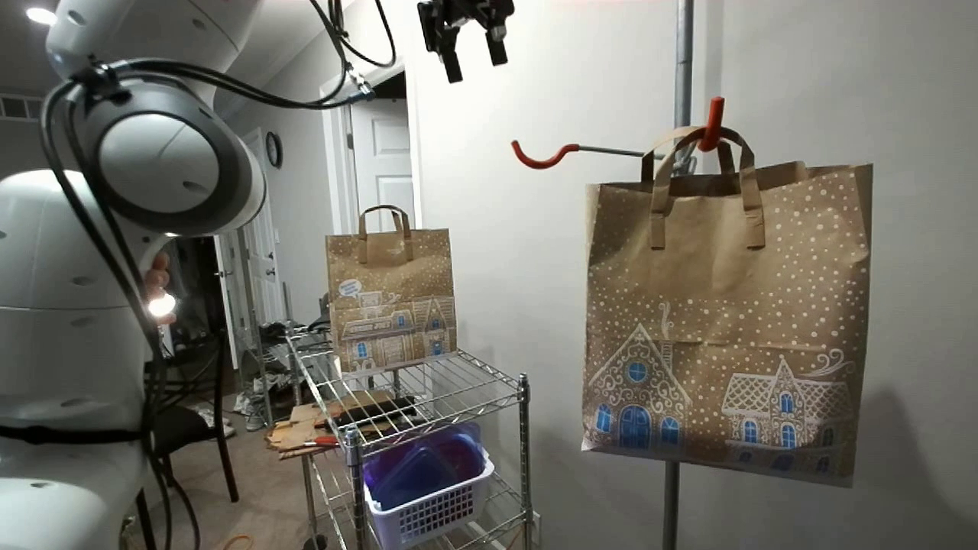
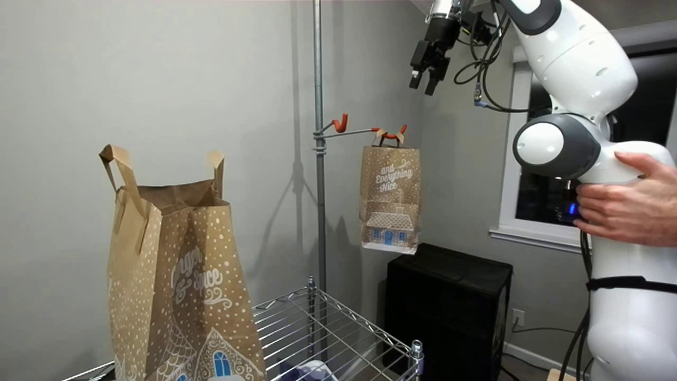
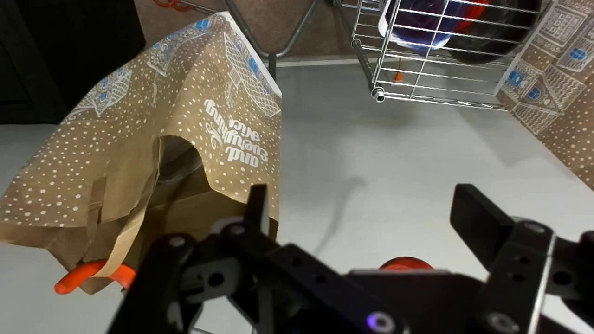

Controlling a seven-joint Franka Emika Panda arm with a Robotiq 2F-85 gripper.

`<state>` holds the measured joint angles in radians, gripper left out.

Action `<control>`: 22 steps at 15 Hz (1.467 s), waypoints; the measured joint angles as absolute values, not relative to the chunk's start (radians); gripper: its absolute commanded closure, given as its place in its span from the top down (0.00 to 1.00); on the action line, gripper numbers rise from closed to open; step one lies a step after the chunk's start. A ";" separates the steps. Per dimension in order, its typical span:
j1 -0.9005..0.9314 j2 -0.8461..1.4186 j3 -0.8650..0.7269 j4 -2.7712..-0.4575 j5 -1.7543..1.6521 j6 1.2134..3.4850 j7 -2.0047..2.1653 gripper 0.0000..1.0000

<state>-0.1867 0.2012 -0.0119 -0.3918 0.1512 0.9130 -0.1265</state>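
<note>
As tool (image 1: 475, 69) gapes, bag (image 1: 726, 305) on hook (image 1: 714, 124)

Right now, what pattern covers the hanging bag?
The hanging bag is brown with white dots and white-and-blue printed houses, clearest in an exterior view.

The bags (image 1: 726, 313) were crinkly paper, the shelf (image 1: 524, 431) was shiny metal, and the basket (image 1: 441, 518) looked like smooth plastic.
</note>
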 measured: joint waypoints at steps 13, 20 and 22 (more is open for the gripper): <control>-0.207 0.051 -0.017 -0.379 0.207 0.877 -0.128 1.00; -0.207 0.009 -0.021 -0.386 0.229 0.871 -0.141 1.00; -0.207 0.008 -0.022 -0.390 0.228 0.855 -0.147 1.00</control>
<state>-0.2072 0.0083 -0.0216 -0.3898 0.2285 0.8551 -0.1472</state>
